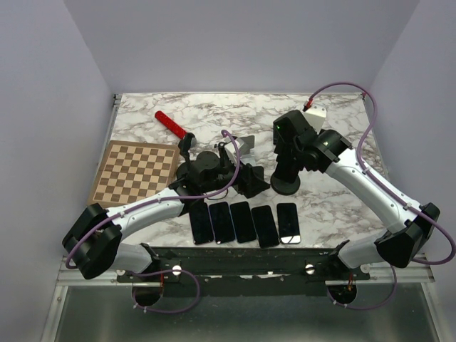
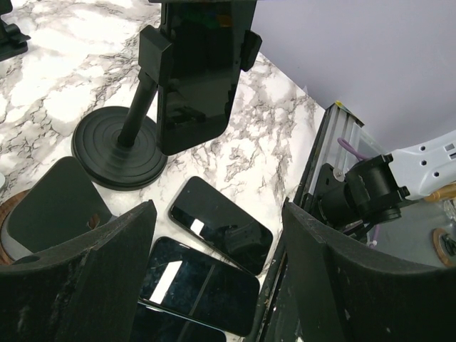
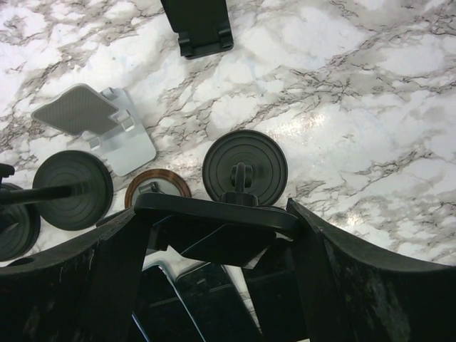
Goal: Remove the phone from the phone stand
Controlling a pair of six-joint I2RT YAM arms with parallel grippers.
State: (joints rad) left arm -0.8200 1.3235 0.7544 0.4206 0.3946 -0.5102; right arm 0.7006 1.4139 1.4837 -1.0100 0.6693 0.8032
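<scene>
Right of centre on the marble table (image 1: 324, 206), the phone (image 2: 196, 85) sits clamped in the phone stand (image 2: 117, 146). The right gripper (image 3: 217, 214) is down over its top edge, jaws spread wide on either side; pressing or merely flanking, hard to tell. The left gripper (image 2: 217, 221) hangs wide open and empty just left, above the near row of phones (image 1: 244, 222).

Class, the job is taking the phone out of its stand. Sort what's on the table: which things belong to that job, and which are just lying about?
Belongs to the job:
- phone, clamped upright
- phone stand

Just lying about:
- five flat phones in a row
- chessboard
- red stick
- grey-white stand
- spare black stand
</scene>
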